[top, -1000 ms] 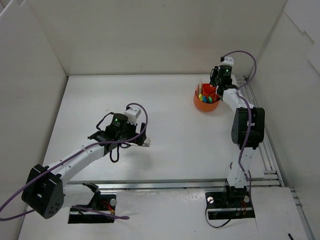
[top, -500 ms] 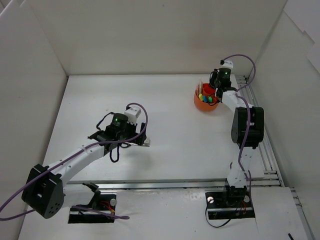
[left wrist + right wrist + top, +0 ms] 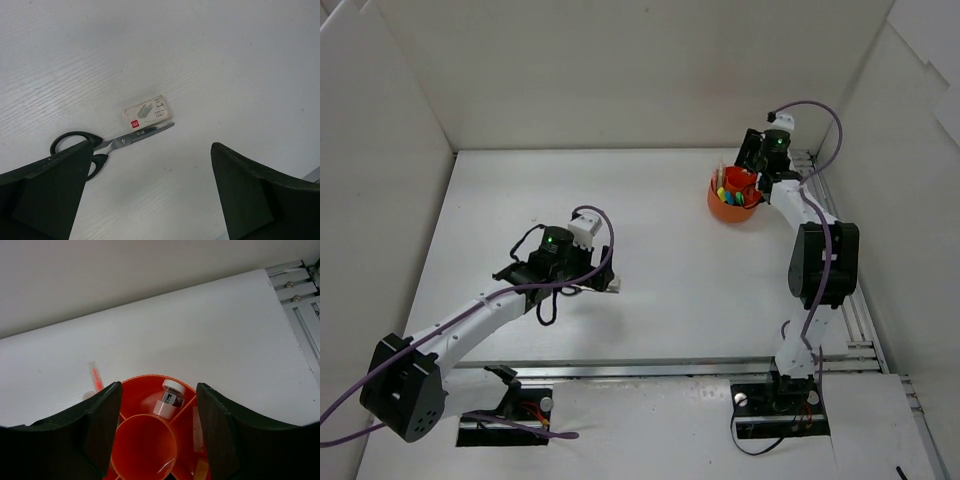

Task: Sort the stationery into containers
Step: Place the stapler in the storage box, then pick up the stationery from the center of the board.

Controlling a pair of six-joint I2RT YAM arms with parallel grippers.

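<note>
scissors (image 3: 116,142) handle part-hidden, cup (image 3: 138,399) cropped

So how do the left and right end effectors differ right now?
The left end effector hovers over the scissors and a small white box; the right end effector hovers over the orange cup. The left is near the middle of the table, the right at its far right. Both are open and empty.

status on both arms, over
Left gripper open above scissors and small box. Right gripper open over cup, nothing held. Nothing in the way.
</note>
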